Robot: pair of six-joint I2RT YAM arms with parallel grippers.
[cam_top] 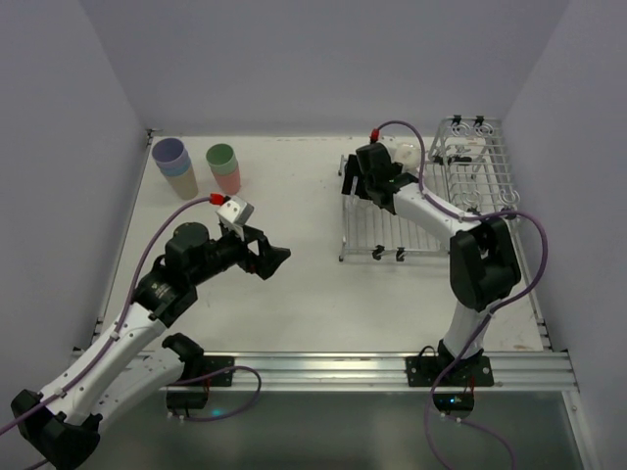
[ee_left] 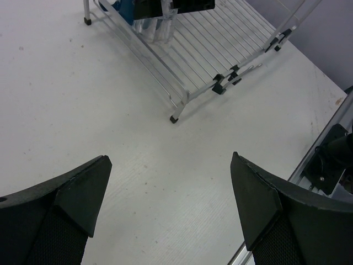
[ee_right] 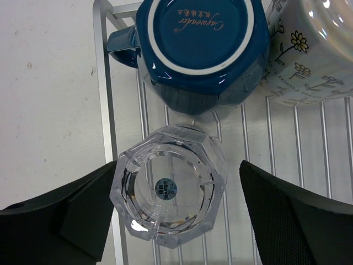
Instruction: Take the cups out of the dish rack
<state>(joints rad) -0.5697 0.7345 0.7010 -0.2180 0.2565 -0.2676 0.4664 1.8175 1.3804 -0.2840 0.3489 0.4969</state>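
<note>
Your right end effector (ee_right: 177,179) sits wide astride the upturned clear glass (ee_right: 168,190) at the dish rack's (ee_right: 102,83) far left corner, beside the dark-blue mug (ee_right: 201,44). It looks like the grasp step: squeeze, then lift straight. Your left end effector (ee_left: 171,171) hangs wide over the worktop (ee_left: 83,83).

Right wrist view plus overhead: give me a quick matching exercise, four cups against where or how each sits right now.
1. clear glass
2. dark-blue mug
3. white mug
4. tumbler stacks

a. on the table, far left
b. daisy print
c. between the jaws of the right gripper
d. lettered base facing up

Pairs: 1-c, 2-d, 3-b, 4-a
</note>
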